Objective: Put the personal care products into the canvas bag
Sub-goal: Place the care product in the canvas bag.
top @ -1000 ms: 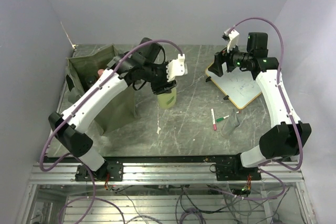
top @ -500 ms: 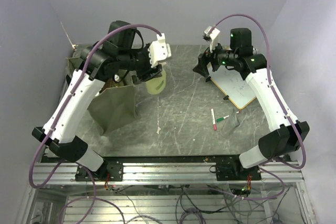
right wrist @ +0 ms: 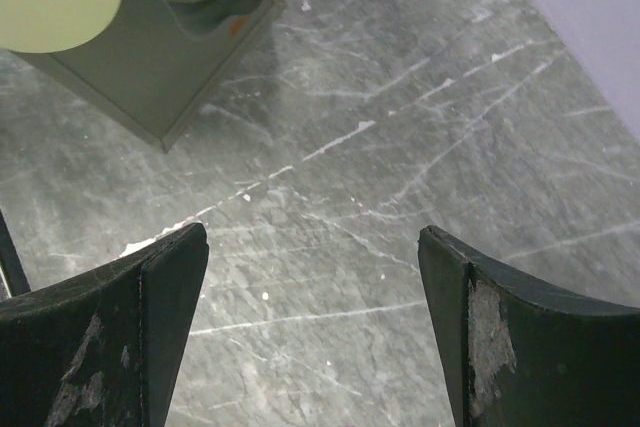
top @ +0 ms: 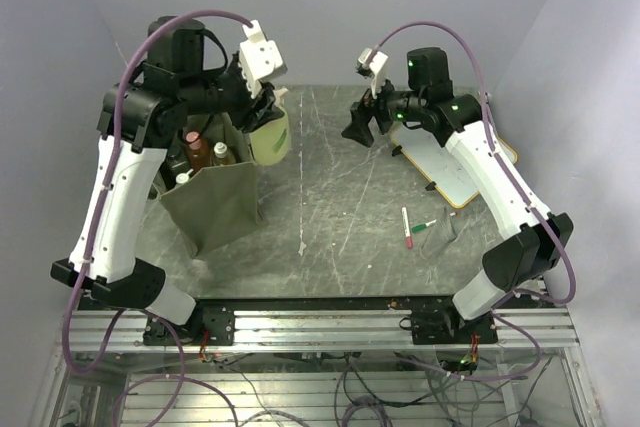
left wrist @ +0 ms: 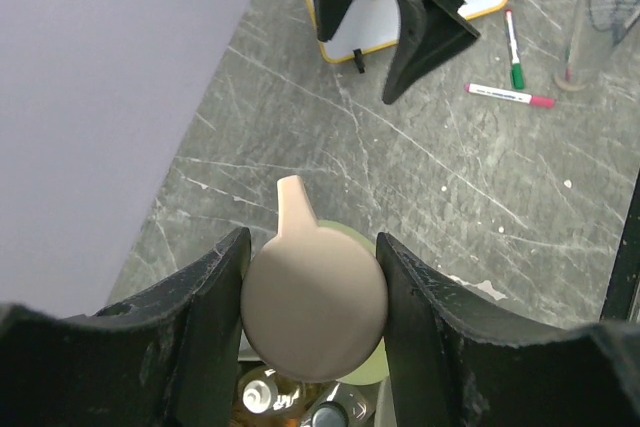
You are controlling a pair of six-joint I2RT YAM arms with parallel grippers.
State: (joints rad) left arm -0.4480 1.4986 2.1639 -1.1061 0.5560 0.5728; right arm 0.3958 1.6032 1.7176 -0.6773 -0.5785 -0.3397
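A: Pale yellow-green plastic bottle [top: 270, 139], position?

B: Off the table, tilted, at the right rim of the olive-green canvas bag [top: 215, 205]. The left gripper [top: 258, 110] has it by its round beige cap [left wrist: 313, 295]. The black fingers [left wrist: 205, 297] are pressed on either side of the cap, pinching it. Whether the bottle's body touches the rim cannot be told.

A: And the bag?

B: It stands upright at the left of the grey marbled table [top: 330, 207], mouth open. Inside are an amber bottle with a reddish-pink cap [top: 197, 145] and a white-capped bottle [top: 220, 152] just beside it. The left arm hides the far part of the opening.

A: Anything in the way?

B: The right gripper [top: 360, 127] hovers over the far middle of the table. Its jaws are spread wide with nothing between them. It points toward the bag and is apart from the bottle. From its wrist camera the bottle's underside shows in front of the bag's wall.

A: Further out?

B: A white wood-framed whiteboard [top: 455, 169] lies flat at the right, under the right arm. A red marker pen [top: 406, 228] and a green marker pen [top: 424, 226] lie close together near the board's front edge, well apart from the bag.
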